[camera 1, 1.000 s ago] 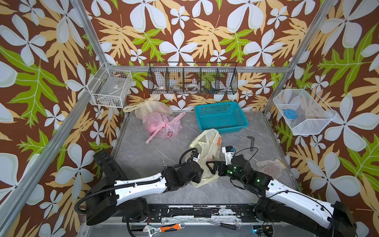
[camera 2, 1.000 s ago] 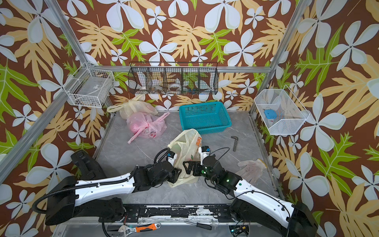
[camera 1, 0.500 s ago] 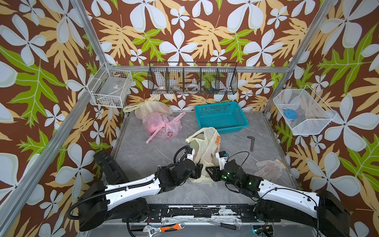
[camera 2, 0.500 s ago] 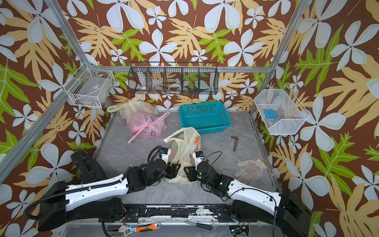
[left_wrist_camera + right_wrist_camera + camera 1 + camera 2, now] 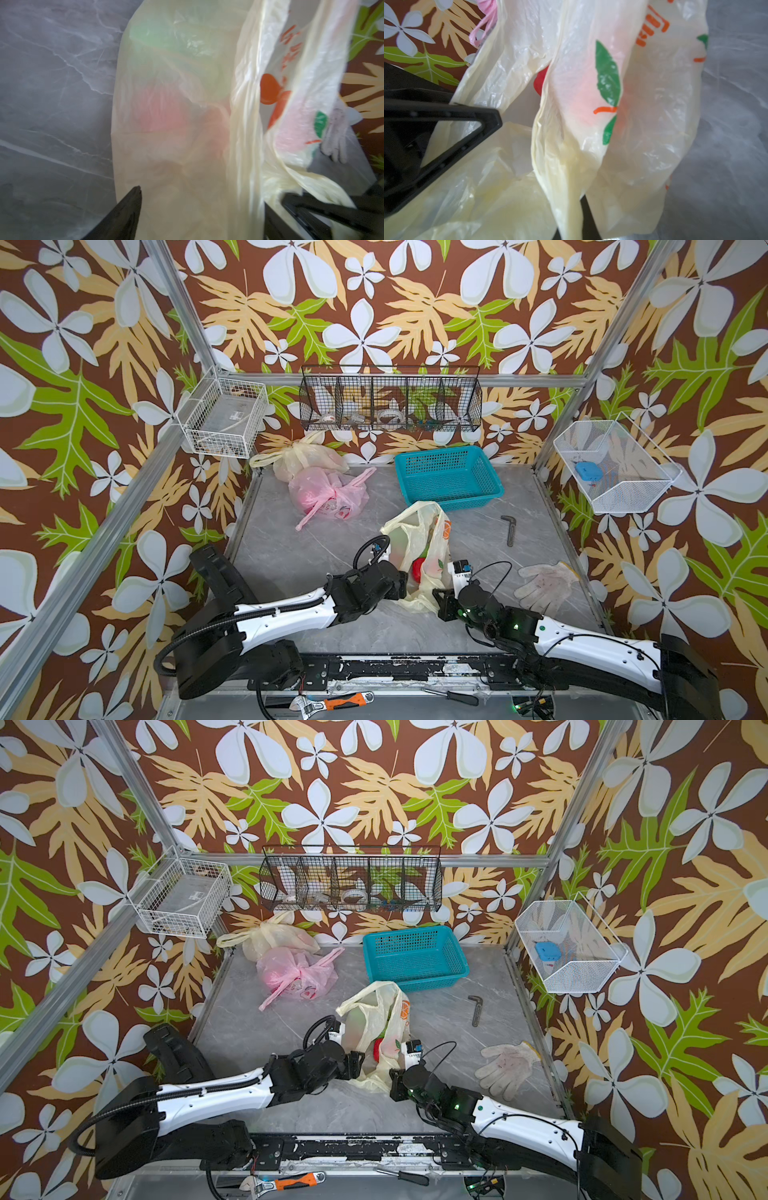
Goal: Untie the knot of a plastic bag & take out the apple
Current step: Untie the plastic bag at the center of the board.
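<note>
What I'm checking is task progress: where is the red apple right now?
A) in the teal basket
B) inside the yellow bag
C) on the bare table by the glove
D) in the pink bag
B: the red apple shows at the open mouth of the yellow bag in both top views, not yet lifted out.

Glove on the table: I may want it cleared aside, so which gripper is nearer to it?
Right. The right gripper pinches the yellow bag on the side facing the glove. The left gripper is across the bag, farther away.
</note>
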